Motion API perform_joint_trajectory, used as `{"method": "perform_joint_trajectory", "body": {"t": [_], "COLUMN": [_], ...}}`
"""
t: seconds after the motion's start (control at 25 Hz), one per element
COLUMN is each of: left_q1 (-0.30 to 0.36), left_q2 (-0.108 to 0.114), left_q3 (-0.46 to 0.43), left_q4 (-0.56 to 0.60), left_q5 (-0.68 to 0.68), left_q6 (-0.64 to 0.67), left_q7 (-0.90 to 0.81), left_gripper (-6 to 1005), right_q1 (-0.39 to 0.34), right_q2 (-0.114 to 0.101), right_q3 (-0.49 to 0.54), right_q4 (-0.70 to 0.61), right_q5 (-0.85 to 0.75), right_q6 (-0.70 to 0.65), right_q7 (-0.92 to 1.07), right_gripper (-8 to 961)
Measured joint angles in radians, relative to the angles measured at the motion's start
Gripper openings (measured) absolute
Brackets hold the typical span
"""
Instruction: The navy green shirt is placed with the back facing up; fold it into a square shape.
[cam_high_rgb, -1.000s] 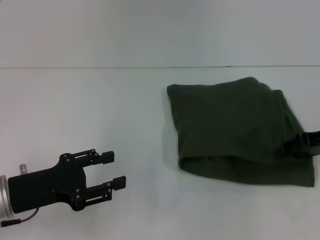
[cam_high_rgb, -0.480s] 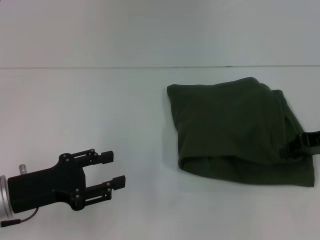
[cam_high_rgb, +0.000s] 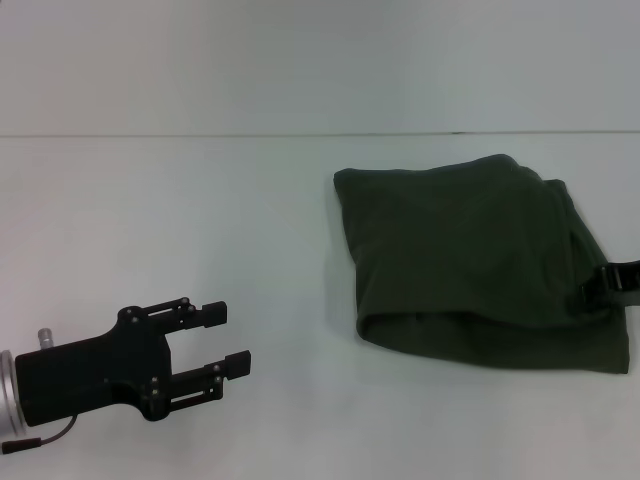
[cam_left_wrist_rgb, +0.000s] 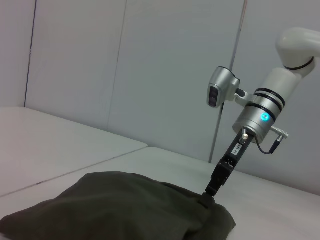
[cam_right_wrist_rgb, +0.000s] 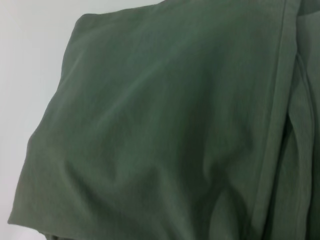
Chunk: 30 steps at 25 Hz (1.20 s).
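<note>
With the left hand (cam_high_rgb: 222, 340) lying open and empty near the table's (cam_high_rgb: 200, 200) front-left corner, the right hand (cam_high_rgb: 612, 280), grip unclear, is touching the folded shirt's (cam_high_rgb: 470, 260) right edge and risking dragging the layers apart.

No legible text, label, brand, number or sign is showing in any view. The navy green shirt (cam_high_rgb: 475, 265) is lying plain side up, with no lettering showing on it. A small white tag on the right arm's gripper (cam_left_wrist_rgb: 214, 186) is appearing in the left wrist view, too small to read.
</note>
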Motion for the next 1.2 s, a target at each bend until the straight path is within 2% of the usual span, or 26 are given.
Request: {"method": "perform_joint_trajectory", "body": {"t": [0.4,0.88,1.2], "left_q1": [0.001,0.002,-0.003], "left_q2": [0.0,0.002,0.003], "left_q3": [-0.006,-0.023,-0.025], "left_q4": [0.0,0.0,0.0], "left_q5": [0.001,0.0,0.0], "left_q6": [0.002,0.01,0.005], "left_q7": [0.0,-0.002,-0.002], "left_gripper": [672,672,671], "right_q1": [-0.018,-0.121,-0.15], "right_q2": [-0.001,-0.012,-0.008], "right_q3": [0.034,0.166,0.18], "right_q4": [-0.011,-0.01,0.045], "right_q5": [0.028,0.088,0.101], "right_q6": [-0.021,-0.066,-0.033], "right_q7": [-0.048,-0.13,-0.16], "right_gripper": [48,22,25]}}
